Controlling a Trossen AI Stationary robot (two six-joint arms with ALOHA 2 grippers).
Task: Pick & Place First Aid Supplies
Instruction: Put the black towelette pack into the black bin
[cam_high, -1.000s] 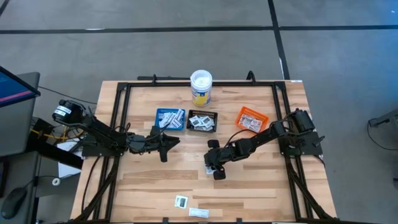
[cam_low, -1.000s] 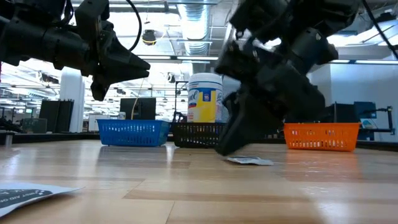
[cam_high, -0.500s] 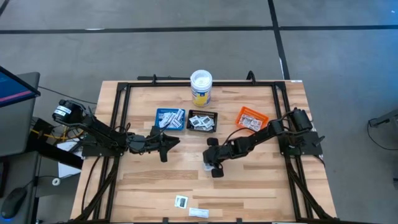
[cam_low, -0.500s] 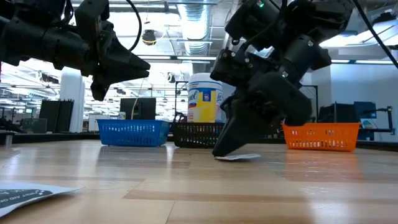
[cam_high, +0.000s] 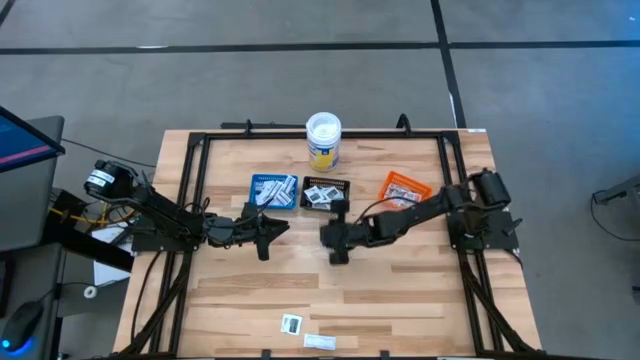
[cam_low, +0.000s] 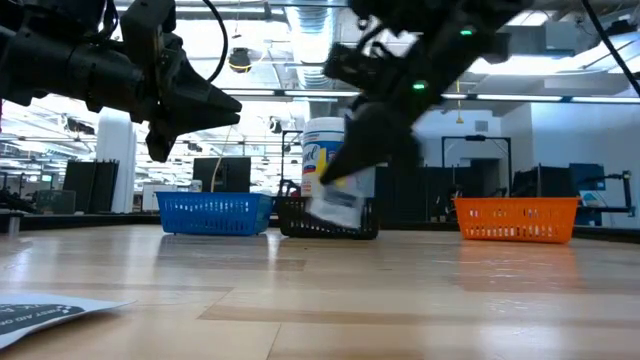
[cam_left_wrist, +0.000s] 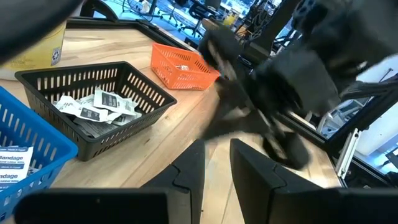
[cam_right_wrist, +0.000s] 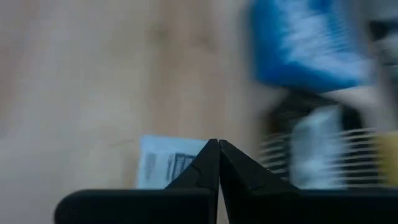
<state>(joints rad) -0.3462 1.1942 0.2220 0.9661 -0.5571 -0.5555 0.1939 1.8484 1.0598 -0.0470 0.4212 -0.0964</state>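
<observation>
My right gripper (cam_high: 335, 243) hangs over the table's middle, just near of the black tray (cam_high: 326, 195), shut on a small white-and-blue first aid packet (cam_low: 335, 205). The packet also shows under the fingertips in the right wrist view (cam_right_wrist: 165, 169). My left gripper (cam_high: 266, 232) waits level left of centre, near the blue tray (cam_high: 273, 190). Its fingers (cam_left_wrist: 193, 171) stand a little apart with nothing between them. Two more packets (cam_high: 291, 323) (cam_high: 320, 342) lie flat by the table's near edge. My right gripper pinches the packet between its two fingertips at one edge (cam_right_wrist: 200, 149). The fingers slant down from the table's right side. The packet hangs below them, tilted and clear of the table (cam_low: 335, 205).
A white-lidded, yellow-labelled tub (cam_high: 323, 140) stands at the far middle. The blue tray, the black tray and an orange tray (cam_high: 403, 191) sit in a row behind the grippers, each with packets inside. A black frame (cam_high: 190, 200) runs around the tabletop.
My right gripper has shut on the packet that lay on the table. It has then risen and swung toward the far edge and a little left, toward the black tray, tipping as it went. The packet has been lifted clear of the table.
</observation>
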